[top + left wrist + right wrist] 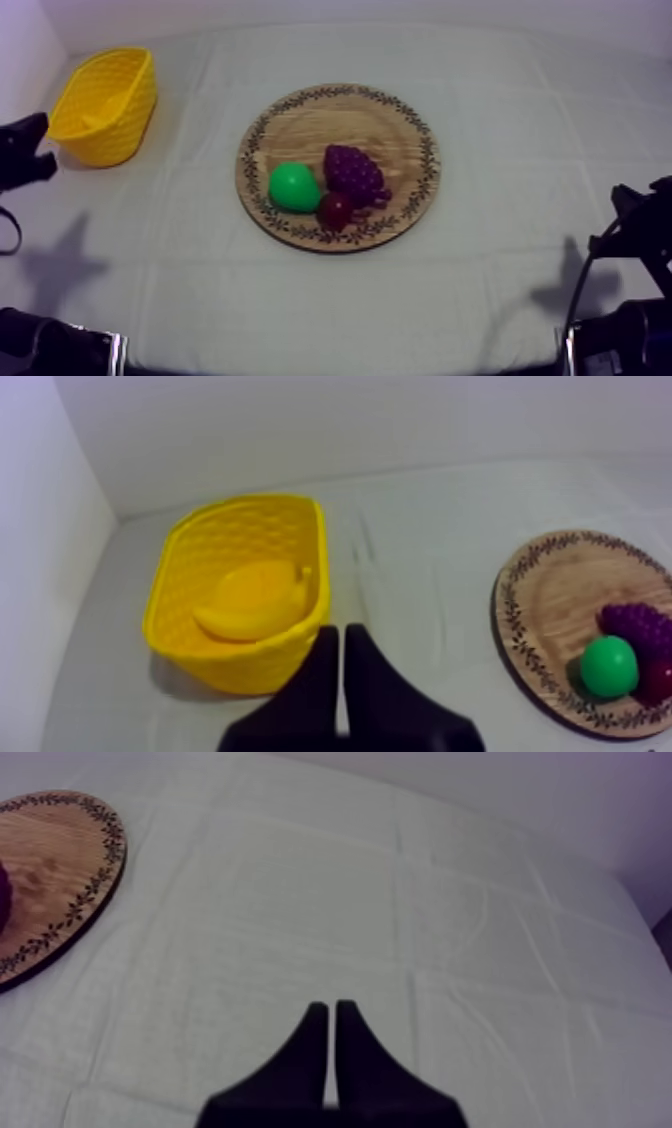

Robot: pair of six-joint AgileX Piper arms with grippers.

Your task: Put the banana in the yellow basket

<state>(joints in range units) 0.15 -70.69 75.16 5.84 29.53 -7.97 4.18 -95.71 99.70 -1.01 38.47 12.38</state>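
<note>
The banana (250, 608) lies inside the yellow basket (182, 571), which stands at the table's far left (105, 105). My left gripper (340, 634) is shut on nothing, hanging just in front of the basket's near wall; in the top view it sits at the left edge (38, 140) beside the basket. On the round wooden board (300, 125) rest a green pear (293, 187), a bunch of purple grapes (355, 172) and a small red fruit (335, 210). My right gripper (331, 1010) is shut on nothing over bare cloth, well to the right of the board (55, 862).
A white wall rises close behind and beside the basket. The pear (609, 666), grapes (640, 623) and red fruit (658, 681) sit on the board (560, 586) to the right of my left gripper. Wrinkled cloth covers the table.
</note>
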